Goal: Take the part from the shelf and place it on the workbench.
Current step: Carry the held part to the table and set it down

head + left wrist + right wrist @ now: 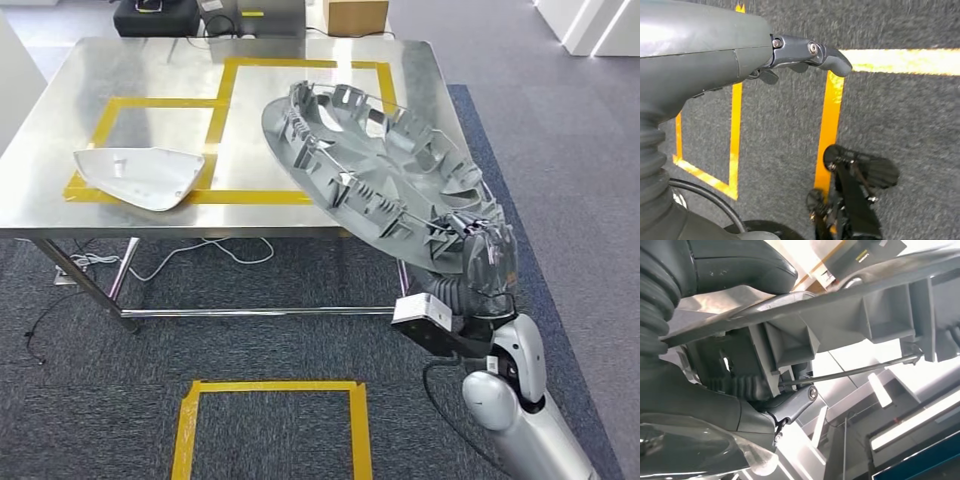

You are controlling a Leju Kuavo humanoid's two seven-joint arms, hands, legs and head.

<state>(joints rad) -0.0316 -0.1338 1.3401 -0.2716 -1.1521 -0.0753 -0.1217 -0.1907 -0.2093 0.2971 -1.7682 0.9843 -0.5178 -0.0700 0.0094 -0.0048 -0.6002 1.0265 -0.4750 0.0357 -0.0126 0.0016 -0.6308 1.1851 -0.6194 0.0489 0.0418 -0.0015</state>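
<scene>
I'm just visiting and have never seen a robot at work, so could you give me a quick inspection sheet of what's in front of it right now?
Surface: steel workbench, marked with yellow tape rectangles.
Job's things: round grey ribbed part, held tilted above the bench's right front corner, not yet set down.
Clutter: white curved part lying on the bench's left tape outline.
Hands: right hand grips the grey part's near rim; left hand hangs over the carpet, fingers extended, holding nothing.
Cables: white cable loose on the floor under the bench.
Surroundings: grey carpet with a yellow tape square; cardboard box and dark equipment beyond the bench.
</scene>
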